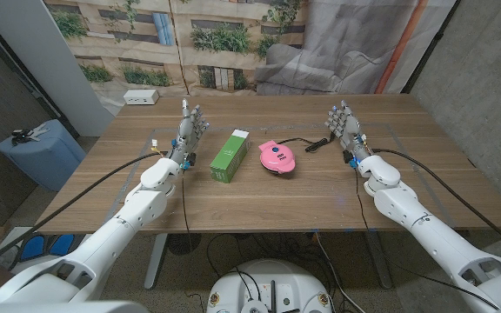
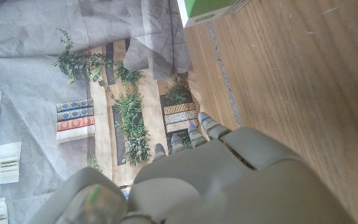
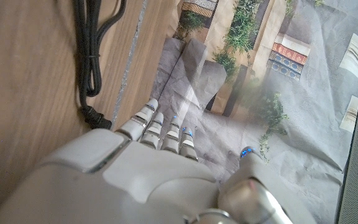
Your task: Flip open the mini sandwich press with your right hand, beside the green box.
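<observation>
- Two hands up and waiting – right hand (image 1: 344, 123) stands on its edge at the right of the worktop (image 1: 320, 196), fingers spread, holding nothing; left hand (image 1: 192, 129) likewise released, fingers apart, at the left.
- Mini sandwich press (image 1: 277, 157) – pink, round, lid down – sits mid-worktop, just beside the green box (image 1: 230, 155), which lies to its left, close but apart as far as the head view shows.
- Step in hand: looks like the start, reach not yet begun; right hand is well apart from the press, nothing touched.
- Next move, my guess: bring the right hand in toward the press, get fingertips under the lid's front lip and lift it back on the hinge; which side the hinge is on is too small to tell.
- Risk: the press is light, may slide or tip instead of opening; black cable (image 1: 313, 143) trails from it toward the right hand, could snag.
- Surface: wooden plank worktop, bare around the two items; white power strip (image 1: 141, 96) at the far left corner.
- Room: printed backdrop of plants and bookshelves behind, grey cloth draped at the back right, blue bin (image 1: 37, 149) on the floor at left.
</observation>
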Controlling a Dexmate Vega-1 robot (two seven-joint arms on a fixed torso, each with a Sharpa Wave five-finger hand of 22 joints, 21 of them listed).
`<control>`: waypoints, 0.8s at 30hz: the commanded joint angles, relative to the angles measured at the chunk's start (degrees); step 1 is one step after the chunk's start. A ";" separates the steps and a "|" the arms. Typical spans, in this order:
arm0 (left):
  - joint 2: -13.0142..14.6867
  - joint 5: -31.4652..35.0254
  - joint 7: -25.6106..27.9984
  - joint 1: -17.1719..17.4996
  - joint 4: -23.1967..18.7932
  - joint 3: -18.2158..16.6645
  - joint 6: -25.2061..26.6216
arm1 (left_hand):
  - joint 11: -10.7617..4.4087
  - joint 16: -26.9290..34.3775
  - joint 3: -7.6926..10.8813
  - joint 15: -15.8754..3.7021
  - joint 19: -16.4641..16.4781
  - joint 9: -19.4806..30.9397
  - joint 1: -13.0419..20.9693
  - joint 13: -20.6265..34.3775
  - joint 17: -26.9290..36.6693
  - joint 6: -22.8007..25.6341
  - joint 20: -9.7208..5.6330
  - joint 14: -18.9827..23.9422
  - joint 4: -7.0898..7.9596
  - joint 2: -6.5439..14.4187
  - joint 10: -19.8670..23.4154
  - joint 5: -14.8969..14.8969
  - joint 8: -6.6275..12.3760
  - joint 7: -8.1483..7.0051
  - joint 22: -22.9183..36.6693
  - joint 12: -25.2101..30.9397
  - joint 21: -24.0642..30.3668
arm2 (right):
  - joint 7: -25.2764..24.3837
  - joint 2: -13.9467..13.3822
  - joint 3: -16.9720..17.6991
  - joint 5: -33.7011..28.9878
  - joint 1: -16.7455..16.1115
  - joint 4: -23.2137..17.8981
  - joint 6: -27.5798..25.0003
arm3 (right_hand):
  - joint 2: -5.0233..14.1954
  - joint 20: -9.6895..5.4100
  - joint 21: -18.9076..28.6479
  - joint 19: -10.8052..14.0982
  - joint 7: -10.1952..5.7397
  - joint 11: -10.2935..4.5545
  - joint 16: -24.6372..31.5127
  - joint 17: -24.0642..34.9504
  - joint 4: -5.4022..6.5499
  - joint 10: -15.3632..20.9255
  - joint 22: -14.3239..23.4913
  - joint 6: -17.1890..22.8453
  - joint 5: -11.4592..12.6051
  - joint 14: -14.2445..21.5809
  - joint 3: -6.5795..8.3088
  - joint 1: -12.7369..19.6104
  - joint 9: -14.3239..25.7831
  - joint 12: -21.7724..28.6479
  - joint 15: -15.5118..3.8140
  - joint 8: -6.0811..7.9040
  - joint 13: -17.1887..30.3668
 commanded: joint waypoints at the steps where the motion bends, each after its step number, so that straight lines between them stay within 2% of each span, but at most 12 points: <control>1: 0.00 -0.01 -0.01 0.00 0.00 0.00 0.00 | 0.08 0.39 -0.40 -2.10 0.18 0.22 -0.02 0.10 0.16 -2.00 -0.22 -0.41 0.04 2.98 -0.36 0.24 0.26 -0.44 0.11 0.36 0.32 | -1.43 0.15 -0.34 -3.07 -0.05 0.57 3.40 | 0.14 -0.73 0.29 -0.60 0.14 -0.12 0.21 -0.14 0.01 -0.01 0.15 0.17 0.32 -0.30 0.41 0.50 0.13 0.39 -0.26 0.38 -0.14; 12: 0.02 -0.02 0.00 0.01 -0.04 -0.01 0.03 | 0.07 0.39 -0.41 -2.14 0.16 0.22 -0.02 0.10 0.16 -2.00 -0.17 -0.43 0.04 2.96 -0.30 0.24 0.27 -0.44 0.11 0.38 0.31 | 0.06 -1.23 -1.77 -6.65 0.97 2.14 5.43 | -0.07 -1.56 0.35 -1.55 1.45 -0.75 0.40 -1.05 -0.25 -0.32 0.10 0.04 0.47 -0.46 0.58 0.44 0.07 0.53 -1.21 0.45 -0.85; 24: 0.02 -0.02 0.00 0.01 -0.04 -0.01 0.03 | 0.05 0.39 -0.41 -2.07 0.20 0.22 -0.02 0.10 0.16 -1.99 -0.15 -0.42 0.05 2.97 -0.35 0.23 0.27 -0.44 0.11 0.36 0.33 | -5.06 -6.81 -1.92 -13.15 -1.89 -4.19 1.46 | -0.30 -1.72 0.32 -2.45 2.10 -0.74 0.37 -1.76 -0.56 -0.88 0.09 -0.19 0.52 -0.90 0.72 0.50 0.05 0.48 -0.72 0.45 -1.33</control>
